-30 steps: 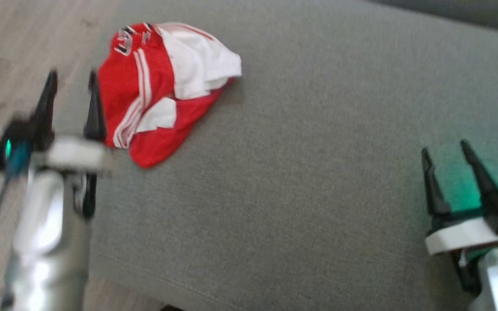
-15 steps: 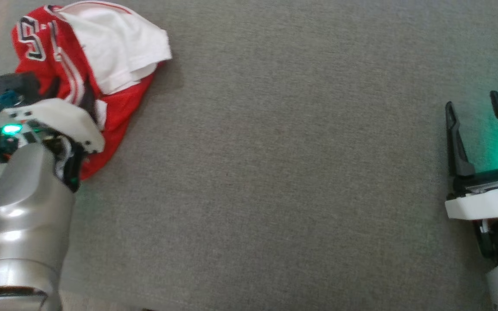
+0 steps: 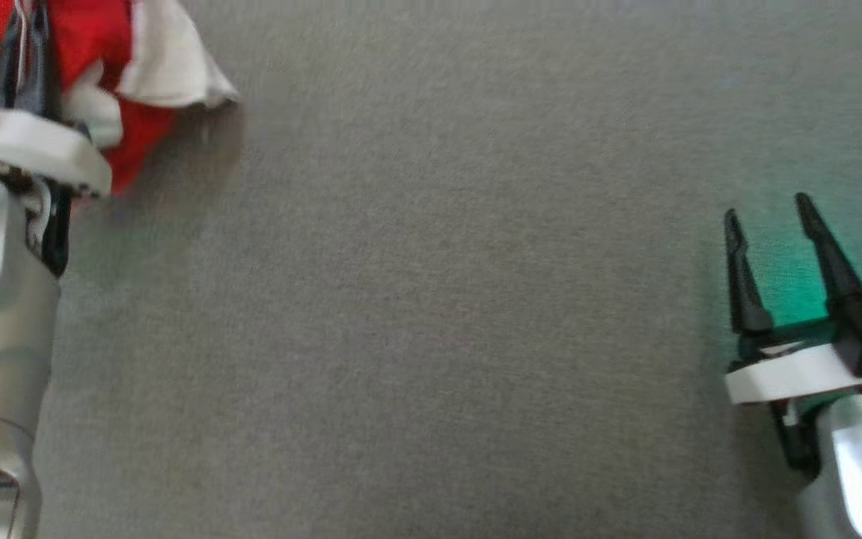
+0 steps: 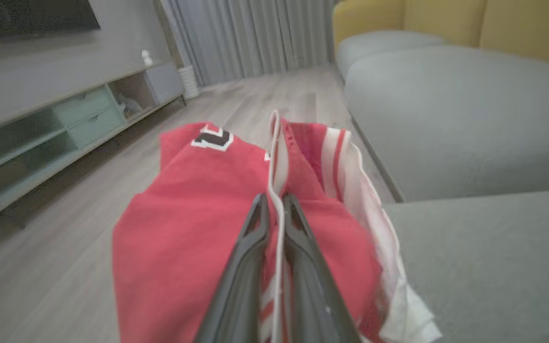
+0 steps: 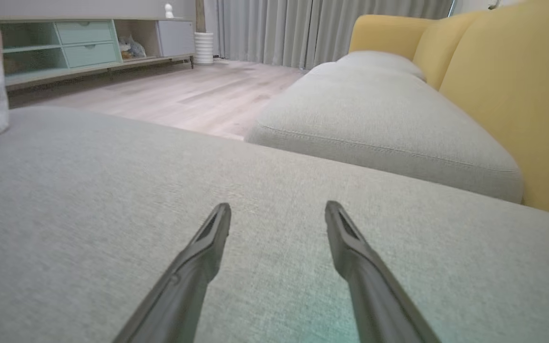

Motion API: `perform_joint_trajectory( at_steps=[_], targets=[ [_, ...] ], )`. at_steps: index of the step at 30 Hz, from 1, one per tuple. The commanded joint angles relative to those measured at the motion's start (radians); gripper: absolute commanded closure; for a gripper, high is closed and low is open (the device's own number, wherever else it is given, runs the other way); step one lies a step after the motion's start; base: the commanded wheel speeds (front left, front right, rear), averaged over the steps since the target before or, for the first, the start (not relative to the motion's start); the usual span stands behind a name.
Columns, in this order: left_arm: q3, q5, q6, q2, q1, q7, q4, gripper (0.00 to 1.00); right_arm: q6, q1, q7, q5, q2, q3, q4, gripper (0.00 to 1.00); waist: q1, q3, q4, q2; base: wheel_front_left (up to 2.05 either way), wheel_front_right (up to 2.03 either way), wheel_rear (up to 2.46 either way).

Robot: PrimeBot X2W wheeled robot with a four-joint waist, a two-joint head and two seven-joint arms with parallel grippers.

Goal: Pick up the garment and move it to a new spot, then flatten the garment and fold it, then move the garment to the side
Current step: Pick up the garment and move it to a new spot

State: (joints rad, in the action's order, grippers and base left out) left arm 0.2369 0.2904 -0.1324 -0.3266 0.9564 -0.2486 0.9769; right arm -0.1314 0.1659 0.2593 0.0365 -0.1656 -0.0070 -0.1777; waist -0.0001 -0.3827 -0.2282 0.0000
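Near the cushion [image 3: 431, 299] edge, left gripper [image 4: 275, 197] clamps a garment [image 4: 193, 228] fold; right gripper [image 5: 277, 206] gapes, empty. Lift well clear; hem maybe drags.

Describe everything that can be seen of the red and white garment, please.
The garment is thin, soft-looking red cloth with white stripes, white panels and a black-and-white print. It is bunched, not flat. The left gripper is shut on a white-edged fold, and the cloth drapes around it at the edge of the grey cushion.

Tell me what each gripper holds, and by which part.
Left gripper pinches the red-and-white garment by a white-trimmed edge caught between its fingertips. Right gripper is open, holding nothing.
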Motion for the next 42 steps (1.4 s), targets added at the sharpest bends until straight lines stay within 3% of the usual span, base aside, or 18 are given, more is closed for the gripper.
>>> perform_joint_trajectory(
  at_steps=[1, 11, 17, 25, 29, 30, 34, 36, 42],
  targets=[
    [-0.004, 0.006, 0.002, -0.063, 0.031, -0.010, -0.051, 1.00, 0.001, -0.011, 0.002, -0.003, 0.007, 0.025, 0.023, 0.00, 0.0001, 0.060, 0.052, 0.0000, 0.00, 0.00, 0.00],
    [0.119, 0.058, 0.002, -0.174, 0.033, 0.034, -0.377, 1.00, 0.001, -0.016, 0.002, -0.016, 0.086, 0.087, 0.051, 0.00, 0.0001, 0.176, 0.285, 0.0000, 0.00, 0.00, 0.00],
    [0.142, 0.138, 0.003, -0.180, -0.008, 0.138, -0.594, 1.00, 0.001, 0.007, 0.002, -0.025, 0.106, 0.132, 0.070, 0.00, 0.0001, 0.176, 0.426, 0.0000, 0.00, 0.00, 0.00],
    [0.206, 0.148, 0.060, -0.081, -0.117, 0.160, -0.735, 1.00, 0.001, 0.017, 0.002, -0.069, 0.115, 0.126, 0.101, 0.00, 0.0001, 0.108, 0.500, 0.0000, 0.00, 0.00, 0.00],
    [0.291, 0.125, 0.063, 0.006, -0.214, 0.079, -0.671, 1.00, 0.001, 0.014, 0.002, -0.090, 0.115, 0.134, 0.089, 0.00, 0.0001, 0.069, 0.492, 0.0000, 0.00, 0.00, 0.00],
    [0.291, 0.125, 0.063, 0.006, -0.214, 0.079, -0.671, 1.00, 0.001, 0.014, 0.002, -0.090, 0.115, 0.134, 0.089, 0.00, 0.0001, 0.069, 0.492, 0.0000, 0.00, 0.00, 0.00],
    [0.394, 0.044, 0.073, 0.061, -0.310, 0.007, -0.508, 1.00, 0.001, 0.019, 0.002, -0.101, 0.115, 0.135, 0.077, 0.00, 0.0001, 0.043, 0.482, 0.0000, 0.00, 0.00, 0.00],
    [0.423, 0.000, 0.091, 0.084, -0.344, -0.009, -0.454, 0.00, 0.001, 0.022, 0.002, -0.102, 0.115, 0.137, 0.073, 0.00, 0.0001, 0.038, 0.475, 0.0000, 0.00, 0.00, 0.00],
    [0.278, -0.045, 0.188, 0.179, -0.540, -0.013, -0.687, 0.00, 0.001, -0.009, 0.002, -0.092, 0.115, 0.096, 0.057, 0.00, 0.0001, 0.093, 0.403, 0.0000, 0.00, 0.00, 0.00]
  ],
)
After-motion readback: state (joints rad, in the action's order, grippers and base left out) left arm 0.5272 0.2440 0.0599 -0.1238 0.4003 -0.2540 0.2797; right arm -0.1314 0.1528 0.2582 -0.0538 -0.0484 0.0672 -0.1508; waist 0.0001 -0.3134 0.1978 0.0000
